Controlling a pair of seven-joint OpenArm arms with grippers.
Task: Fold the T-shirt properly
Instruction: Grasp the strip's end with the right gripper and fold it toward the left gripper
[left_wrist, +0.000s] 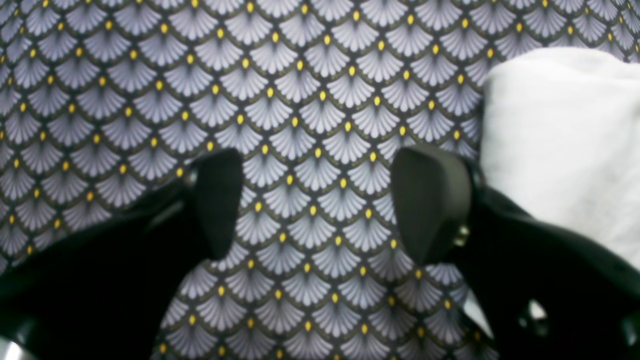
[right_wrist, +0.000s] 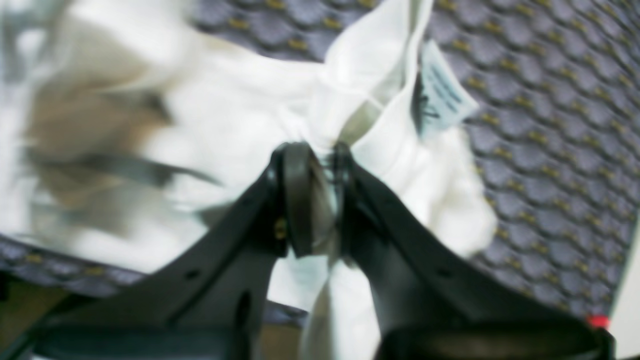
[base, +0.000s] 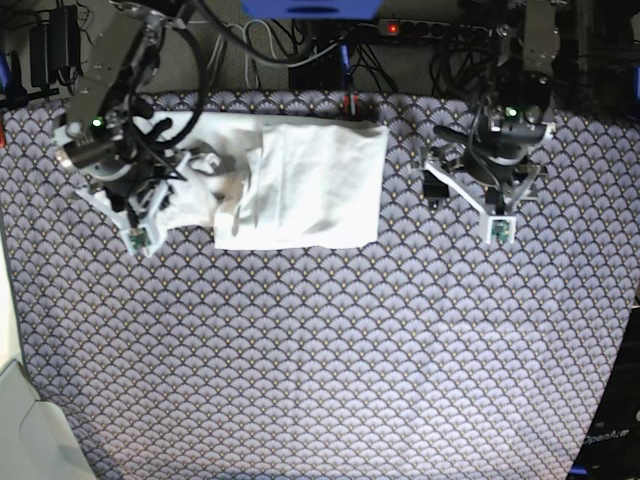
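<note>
The T-shirt (base: 300, 185) lies toward the far left of the patterned tablecloth (base: 330, 350) in the base view, partly folded: its main body forms a roughly rectangular flat panel, while the end nearest that view's left edge is bunched and rumpled. The right gripper (right_wrist: 317, 200) is clamped on that bunched end; in the right wrist view its jaws stand nearly together with white cloth squeezed between them, and a small care label (right_wrist: 445, 92) hangs out just beside the pinch. The left gripper (left_wrist: 317, 200) hovers over bare tablecloth with its jaws wide apart and nothing between them, the shirt's near edge showing just beside its right-hand finger in the left wrist view; in the base view that arm sits well apart from the garment. I judge the step in hand to be 1 of the side folds, with the right arm carrying a gathered end, possibly a sleeve or hem, over the flat panel. The next move calls for laying that end smoothly across the panel so the edges line up, then releasing without dragging the layers beneath. The right wrist view is blurred, so exactly which part is held I cannot tell.
</note>
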